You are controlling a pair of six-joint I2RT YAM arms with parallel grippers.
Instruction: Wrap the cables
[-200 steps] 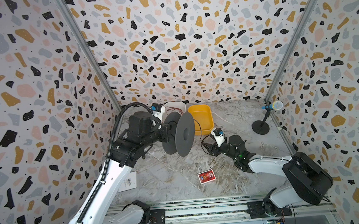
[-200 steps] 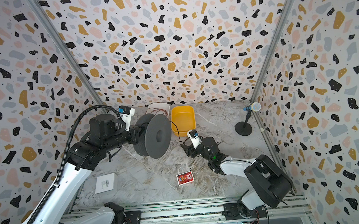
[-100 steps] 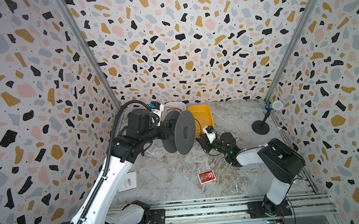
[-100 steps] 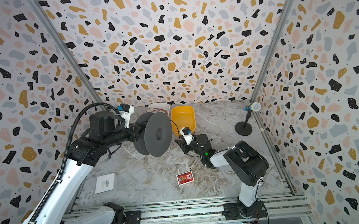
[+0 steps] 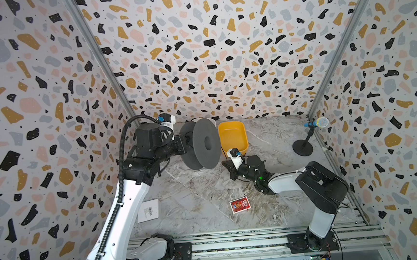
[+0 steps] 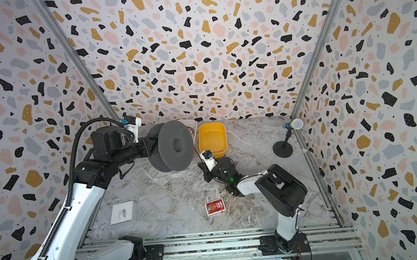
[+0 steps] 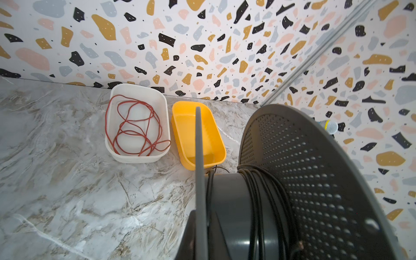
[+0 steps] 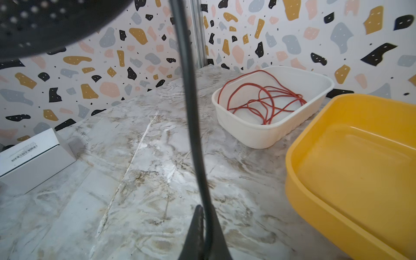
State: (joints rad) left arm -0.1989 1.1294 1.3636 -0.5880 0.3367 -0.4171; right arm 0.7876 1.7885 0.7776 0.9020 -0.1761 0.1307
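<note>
A grey perforated spool (image 5: 203,143) (image 6: 176,145) hangs above the table at the back, its axis level. My left gripper (image 5: 184,144) (image 7: 200,216) is shut on the edge of the spool's near flange. Several turns of the thin black cable (image 7: 258,202) lie round the hub. From the spool a free strand of the cable (image 8: 191,101) runs down into my right gripper (image 8: 203,216) (image 5: 226,164), which is shut on it just in front of the yellow tub (image 5: 231,134). The strand shows as a fine line in a top view (image 6: 197,154).
A white tub (image 7: 135,86) holding a reddish-brown wire (image 7: 137,122) stands next to the yellow tub at the back wall. A microphone on a round stand (image 5: 312,124) is at the right wall. A red card pack (image 5: 240,205) and a white box (image 5: 148,211) lie nearer the front.
My right gripper moved left toward the spool and closed on the black cable, with its arm folding up. The left arm shifted the spool slightly back and left.
</note>
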